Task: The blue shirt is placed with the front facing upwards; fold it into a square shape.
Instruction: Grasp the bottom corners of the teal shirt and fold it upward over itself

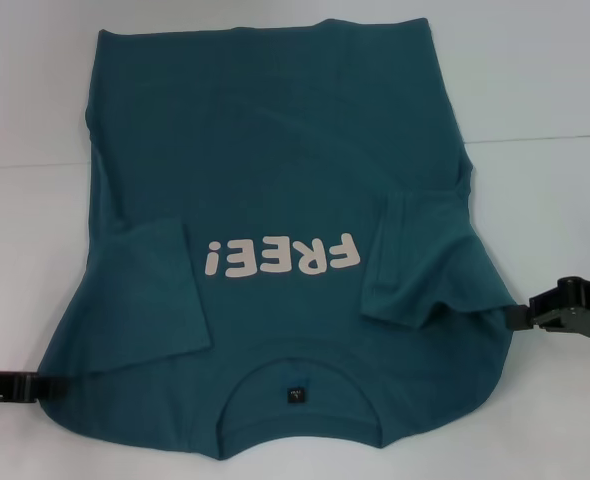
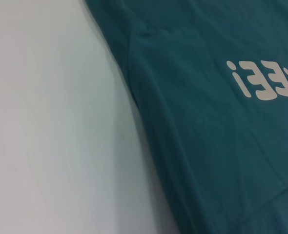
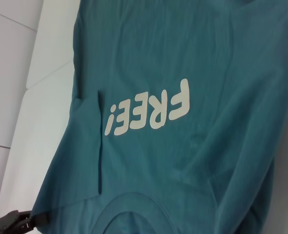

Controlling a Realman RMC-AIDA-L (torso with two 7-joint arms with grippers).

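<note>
The blue shirt (image 1: 275,190) lies front up on the white table, with its white "FREE!" print (image 1: 280,257) and its neck with a small dark label (image 1: 294,393) near me. Both sleeves are folded inward over the body. My left gripper (image 1: 30,383) is at the shirt's near left shoulder corner, shut on the cloth, which is drawn to a point there. It also shows in the right wrist view (image 3: 29,220). My right gripper (image 1: 517,316) is at the shirt's right shoulder edge, shut on the cloth. The left wrist view shows the shirt's side edge (image 2: 149,97).
The white table (image 1: 545,90) has a seam line running across it behind the shirt's middle. Bare table surface lies to the left, right and far side of the shirt.
</note>
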